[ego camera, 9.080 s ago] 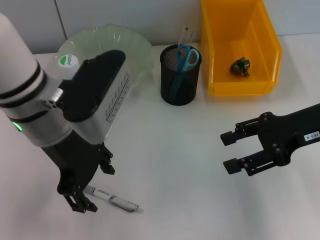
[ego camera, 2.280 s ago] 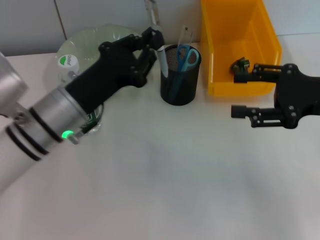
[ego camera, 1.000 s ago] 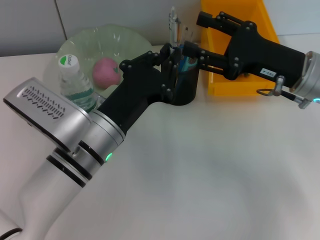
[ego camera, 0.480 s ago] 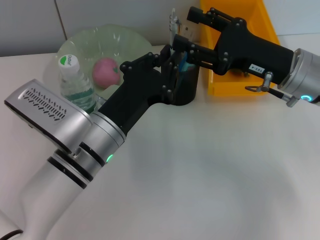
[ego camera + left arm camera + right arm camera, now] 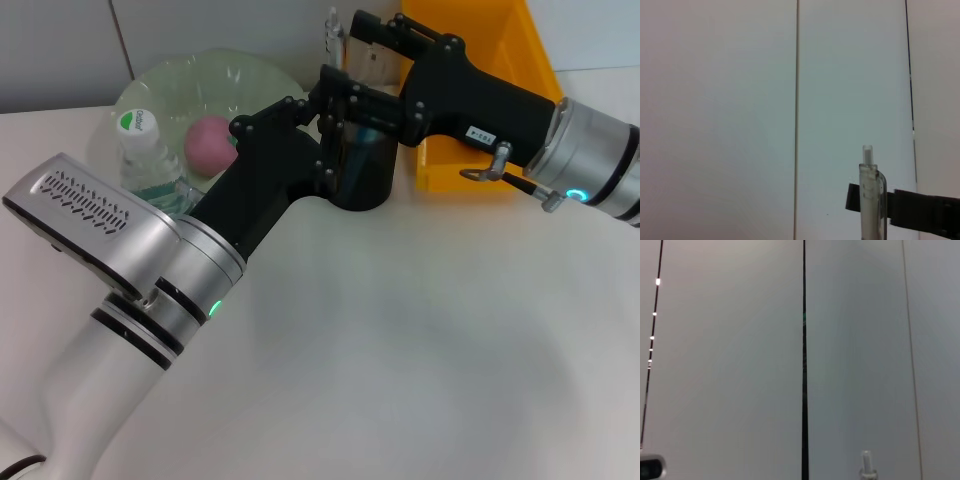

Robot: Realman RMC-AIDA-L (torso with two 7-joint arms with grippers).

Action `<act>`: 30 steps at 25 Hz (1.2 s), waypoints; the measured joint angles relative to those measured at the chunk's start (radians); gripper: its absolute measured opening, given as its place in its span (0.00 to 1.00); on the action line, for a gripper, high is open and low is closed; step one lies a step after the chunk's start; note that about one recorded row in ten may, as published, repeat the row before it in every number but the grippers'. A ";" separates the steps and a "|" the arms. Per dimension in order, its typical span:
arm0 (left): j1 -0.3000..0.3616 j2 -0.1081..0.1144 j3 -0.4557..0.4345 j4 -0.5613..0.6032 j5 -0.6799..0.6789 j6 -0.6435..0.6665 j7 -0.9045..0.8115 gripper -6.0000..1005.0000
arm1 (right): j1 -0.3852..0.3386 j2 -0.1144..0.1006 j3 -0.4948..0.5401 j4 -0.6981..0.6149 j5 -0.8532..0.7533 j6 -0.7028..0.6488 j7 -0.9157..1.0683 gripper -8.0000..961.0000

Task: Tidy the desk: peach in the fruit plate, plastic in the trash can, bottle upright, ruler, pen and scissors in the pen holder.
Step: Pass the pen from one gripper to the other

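At twelve o'clock on the bench (image 5: 400, 350), both claws meet over the one pen holder (image 5: 362, 172), the left claw (image 5: 325, 110) grasping the single pen (image 5: 331, 27), whose clicker the wrist views isolate against bare wall, the right claw (image 5: 350, 60), spread open, having advanced leftward since half a second ago.

From my head camera, both grippers crowd over the pen holder (image 5: 365, 175), so I see only its lower wall; its mouth and contents are hidden. The left gripper (image 5: 325, 120) is clamped and the right gripper (image 5: 350, 65) is spread. The pen (image 5: 331, 30) shows only its top end there. The trash can (image 5: 490, 60) is cut by the top edge and largely covered. The bottle (image 5: 148, 160) is partly behind my left arm.
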 joint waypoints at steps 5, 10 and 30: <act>-0.004 0.000 0.001 0.000 0.000 0.000 0.000 0.22 | 0.018 0.000 0.000 0.014 0.002 0.016 -0.015 0.76; -0.008 0.000 0.002 -0.004 -0.001 0.000 0.001 0.22 | 0.024 0.000 0.000 0.015 0.003 0.020 -0.026 0.75; -0.015 0.000 0.002 -0.015 0.006 0.000 -0.002 0.24 | 0.033 0.000 -0.003 0.014 0.003 0.014 -0.041 0.26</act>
